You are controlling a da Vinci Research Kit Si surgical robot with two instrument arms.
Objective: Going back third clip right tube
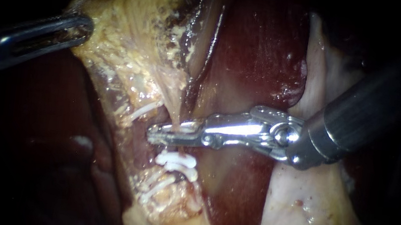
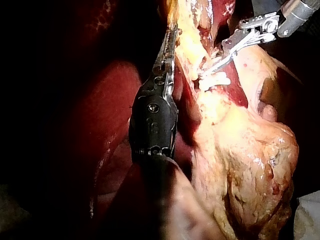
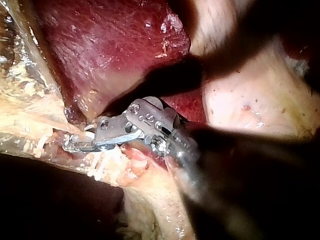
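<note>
Right tool (image 1: 155, 133): jaws narrowly parted, straddling the tube (image 1: 178, 120) just above the white clips (image 1: 177, 161).
Risk: retreating crookedly could snag the tube or dislodge a clip.

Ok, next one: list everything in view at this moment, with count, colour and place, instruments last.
liver: one, dark red, behind the right instrument's tip and along the view's left side
fatty tissue: one band, yellow, running from the left instrument down the middle
pale tissue: one sheet, whitish pink, under the right instrument's shaft
tube: one thin yellowish strand, reaching down to the right instrument's tip
clip: one plain, white, just below that tip; the white streaks nearby may be more clips, but I cannot tell
left instrument: one, metal, its tip at the fatty tissue's left edge
right instrument: one, metal, its tip at the tube above the clip
</note>
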